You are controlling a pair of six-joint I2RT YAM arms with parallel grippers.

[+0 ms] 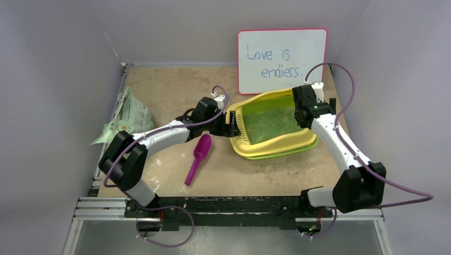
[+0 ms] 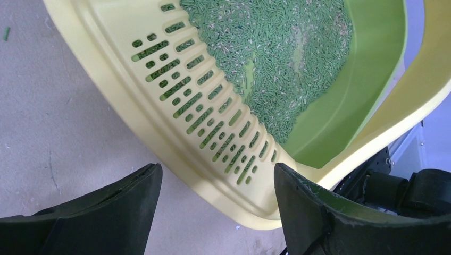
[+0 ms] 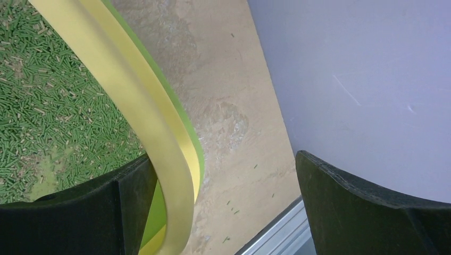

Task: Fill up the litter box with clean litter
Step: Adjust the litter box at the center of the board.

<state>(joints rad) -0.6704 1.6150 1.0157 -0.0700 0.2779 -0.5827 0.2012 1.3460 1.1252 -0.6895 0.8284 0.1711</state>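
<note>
On the tan tabletop (image 1: pixel 175 90) we are finding the litter box (image 1: pixel 250 149) right of centre, clean litter (image 1: pixel 271 125) thinly covering most of its floor, bare patches remaining, while left pincer (image 2: pixel 216 169) and right pincer (image 3: pixel 222 158) are gaping at its ends, gripping nothing.

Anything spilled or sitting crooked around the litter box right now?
Minor spill: a few stray green granules lie on the tan table just outside the shallow yellow plastic litter box, near its right end. The box also sits skewed to the table edges. The green granular litter inside looks thin, with bare patches.
</note>
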